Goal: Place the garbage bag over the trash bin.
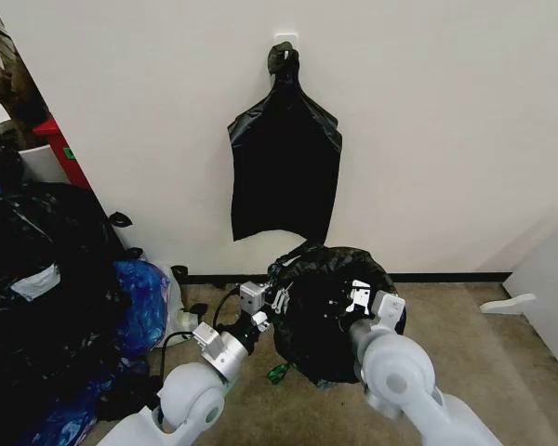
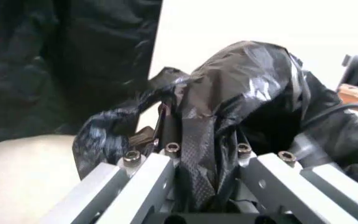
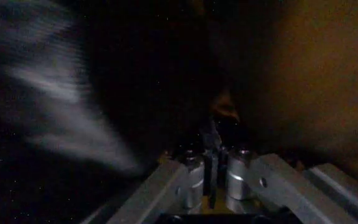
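Head view: both grippers, left gripper (image 1: 277,299) and right gripper (image 1: 357,299), clench the thin, glossy, crinkled black garbage bag (image 1: 327,311), apparently draped over the bin; limp, slippery film, best pinched at its hem.

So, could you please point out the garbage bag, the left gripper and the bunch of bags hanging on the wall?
garbage bag (image 1: 330,311): head view, its crinkled front.
left gripper (image 2: 207,186): left wrist view, between its fingertips.
hanging bunch of bags (image 1: 284,177): head view, its flat middle.
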{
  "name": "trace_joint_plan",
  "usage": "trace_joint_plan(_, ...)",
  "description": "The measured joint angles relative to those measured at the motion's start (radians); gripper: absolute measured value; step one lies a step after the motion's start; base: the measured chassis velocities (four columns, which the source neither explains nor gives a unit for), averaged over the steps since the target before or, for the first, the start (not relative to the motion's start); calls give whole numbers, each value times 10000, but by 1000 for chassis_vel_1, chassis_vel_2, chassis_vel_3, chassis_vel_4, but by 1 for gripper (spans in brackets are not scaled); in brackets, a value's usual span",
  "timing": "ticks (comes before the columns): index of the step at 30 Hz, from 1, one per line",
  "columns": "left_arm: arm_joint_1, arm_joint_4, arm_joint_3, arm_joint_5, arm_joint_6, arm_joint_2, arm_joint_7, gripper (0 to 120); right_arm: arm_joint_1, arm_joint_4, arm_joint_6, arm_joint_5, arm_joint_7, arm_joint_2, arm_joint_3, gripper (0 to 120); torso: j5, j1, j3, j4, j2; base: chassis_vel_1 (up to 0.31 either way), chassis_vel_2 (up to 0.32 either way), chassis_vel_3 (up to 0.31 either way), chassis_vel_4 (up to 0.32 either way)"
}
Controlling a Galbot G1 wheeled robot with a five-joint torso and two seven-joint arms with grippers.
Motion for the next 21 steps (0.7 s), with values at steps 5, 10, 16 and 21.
trace_joint_plan(5,-12,-93,-10,-94,-205,41,674,5,96,-494,-31,-3,-21,140,284,0,-1,0,0,-3,0,0,0,0,0)
trace_joint_plan(10,15,-221,8,-183,-252,147,1031,5,50,-706,-54,5,-48,147,598,0,-1,0,0,-4,0,0,0,0,0)
trace_joint_plan(16,-133,-15,-6,-181,-258,55,800,5,-29,-429,-24,7,50,57,532,0,-2,0,0,-2,0,0,0,0,0)
trace_joint_plan(21,-381,232,7,-219,-214,-89,436,5,-332,186,-29,47,98,-140,327,0,-2,0,0,-5,0,0,0,0,0)
